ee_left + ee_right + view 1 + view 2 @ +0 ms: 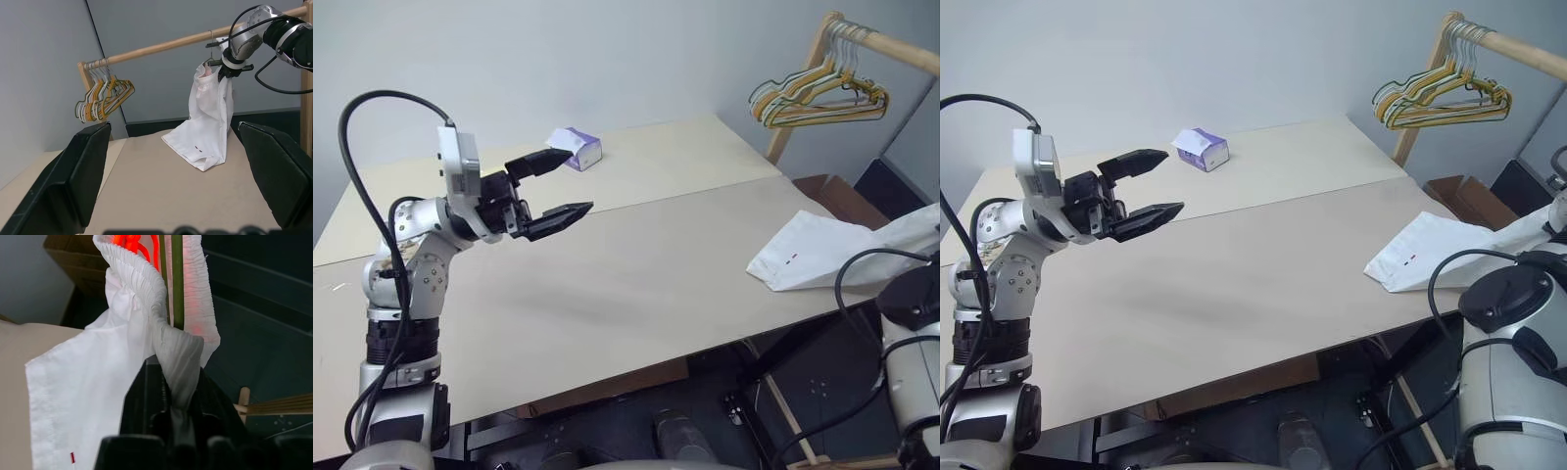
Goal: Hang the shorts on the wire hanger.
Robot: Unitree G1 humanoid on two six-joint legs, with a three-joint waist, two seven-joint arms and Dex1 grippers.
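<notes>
The left end effector (555, 186) hung wide open above the table (607, 284). At the right edge, the right end effector (168, 396) pinched the shorts (208, 122) beside the hanger (177, 279); it should release only once the waistband sits securely.

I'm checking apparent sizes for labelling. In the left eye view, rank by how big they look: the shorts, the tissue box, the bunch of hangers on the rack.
1. shorts
2. bunch of hangers
3. tissue box
The shorts run past the picture's edge.
</notes>
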